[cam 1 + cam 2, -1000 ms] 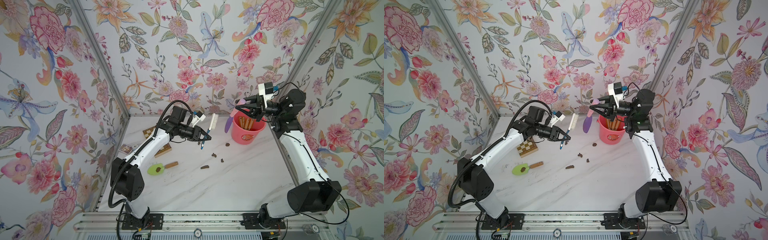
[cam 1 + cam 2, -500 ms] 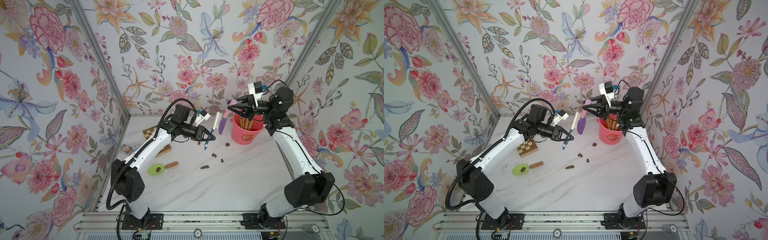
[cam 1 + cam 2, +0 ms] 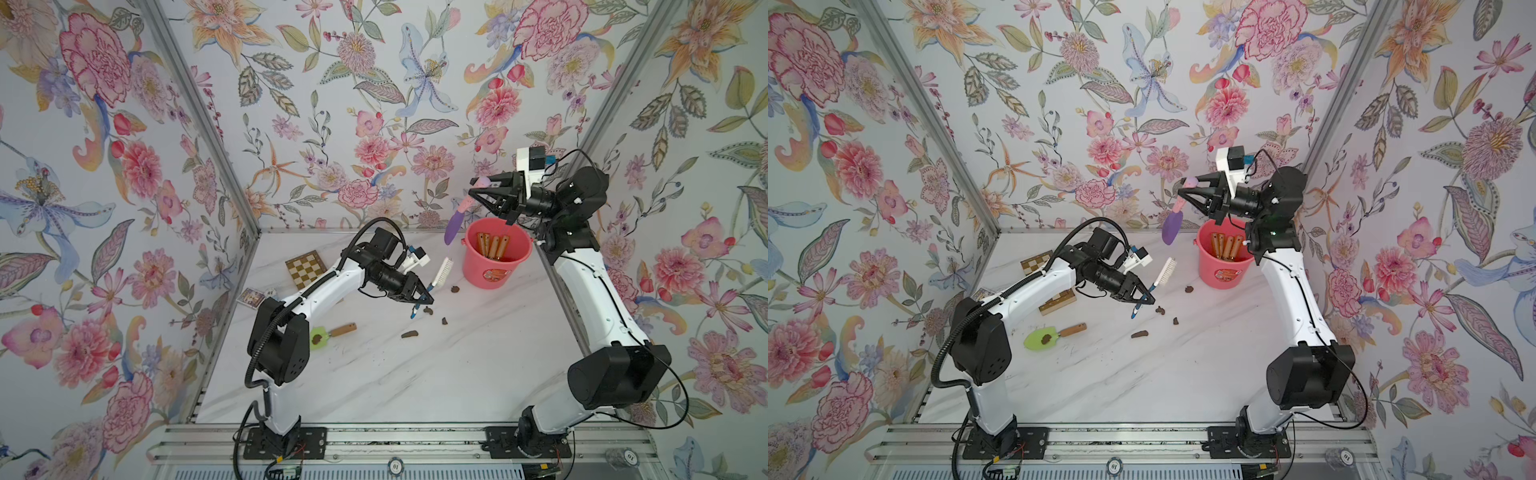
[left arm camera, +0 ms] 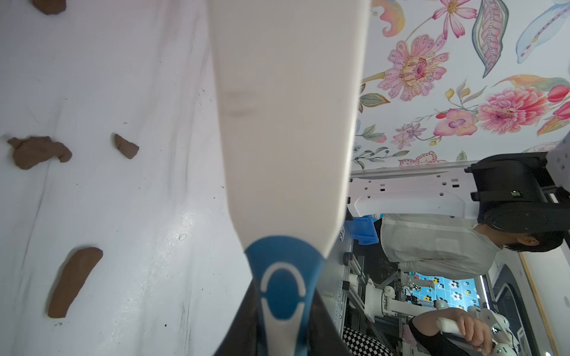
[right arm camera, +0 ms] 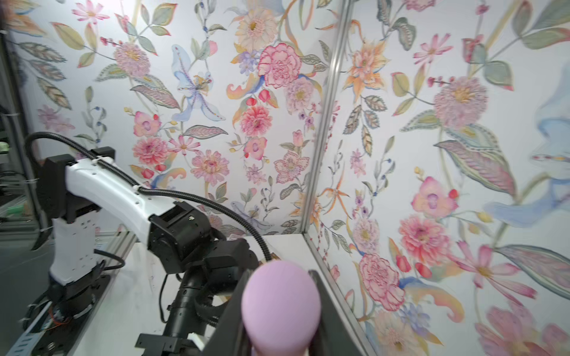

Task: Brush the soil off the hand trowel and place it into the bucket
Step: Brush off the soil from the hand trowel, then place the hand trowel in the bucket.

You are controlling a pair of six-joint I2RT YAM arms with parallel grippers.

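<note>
We look down on a white table [image 3: 415, 382] with two robot arms on it. At the far side stands the pink bucket [image 3: 492, 264], upright, with a few wooden handles [image 3: 492, 245] poking up inside it.

The right gripper [image 3: 478, 189] is up high and squeezed tight on the pink handle of the purple trowel [image 3: 453, 230]. The blade hangs down in the air, just beside the bucket, not over it. In the right wrist view we see only the round handle end [image 5: 280, 296] between the jaws.

The left gripper [image 3: 426, 297] is shut tight on the blue and white brush [image 3: 441, 272]. The bristle end points up toward the blade, near it but not touching.

A green trowel [image 3: 322, 336] lies flat on the table with a lump on it, well apart from the bucket. Small brown bits of soil [image 3: 409, 333] lie on the table between the arms.

We see no soil on the purple blade from here, but its other side is hidden. We think the brushing step is over. Both grips must stay tight, because the trowel hangs by its handle end and could swing. Now we lift the blade over the rim before we let go.
</note>
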